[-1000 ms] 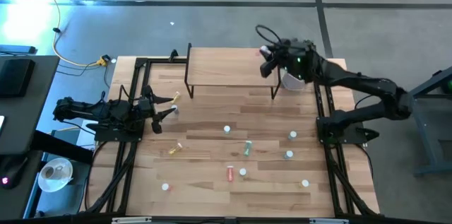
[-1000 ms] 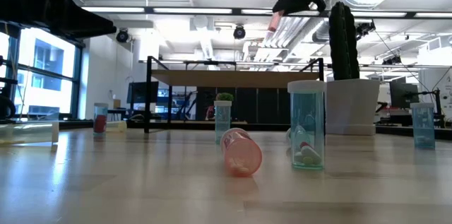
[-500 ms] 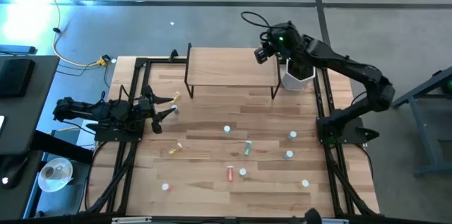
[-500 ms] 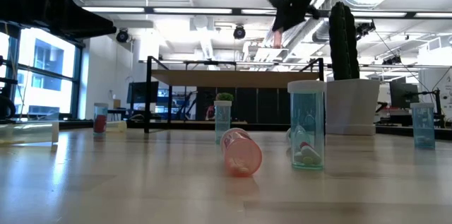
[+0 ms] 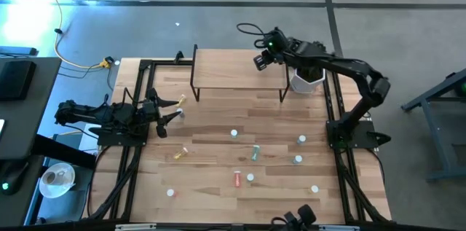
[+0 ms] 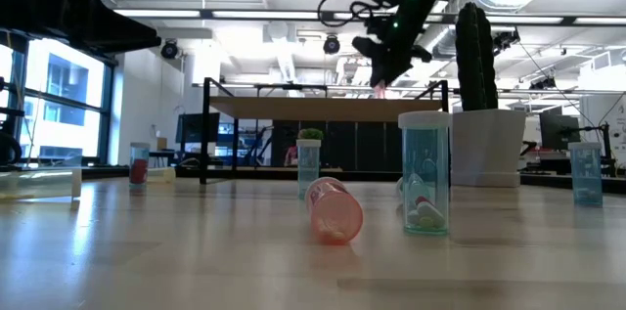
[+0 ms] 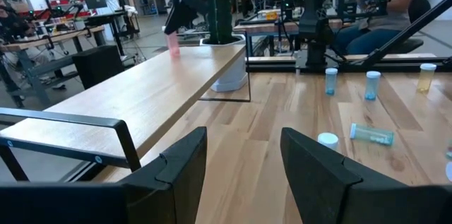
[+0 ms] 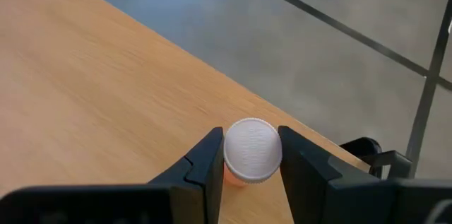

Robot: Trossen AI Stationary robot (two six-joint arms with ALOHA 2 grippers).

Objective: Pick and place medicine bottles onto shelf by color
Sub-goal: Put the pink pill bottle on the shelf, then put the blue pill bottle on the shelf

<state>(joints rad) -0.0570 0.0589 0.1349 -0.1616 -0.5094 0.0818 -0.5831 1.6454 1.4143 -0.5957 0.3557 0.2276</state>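
My right gripper (image 5: pixel 260 62) is shut on a pink medicine bottle (image 6: pixel 377 88) with a white cap (image 8: pixel 252 149). It holds the bottle over the far right corner of the shelf (image 5: pixel 237 71), a light-wood board on black legs. My left gripper (image 7: pixel 244 160) waits at the table's left edge, open, with nothing between its fingers. Several more medicine bottles are scattered over the tabletop: a green one (image 5: pixel 255 152) and a red one (image 5: pixel 237 179) lie on their sides, and blue ones (image 5: pixel 301 140) stand upright. My right gripper pinches the pink bottle between its two fingers, on opposite sides of the bottle at its white cap (image 8: pixel 252 149). The fingers slant down from the table's right side. The bottle stands upright below them, close over the shelf top (image 7: pixel 152 83); whether its bottom touches, I cannot tell.
A white pot with a tall cactus (image 6: pixel 481 105) stands just right of the shelf, beside my right arm. A yellow bottle (image 5: pixel 180 154) lies on the table's left half. A large blue-green bottle (image 6: pixel 424 173) and a fallen pink one (image 6: pixel 335 210) are nearest in the low view.
My right gripper has travelled toward the table's left edge and come down toward the shelf top, tipping its fingers further downward. The pink bottle has stayed between its fingers and now hangs much nearer the shelf board.
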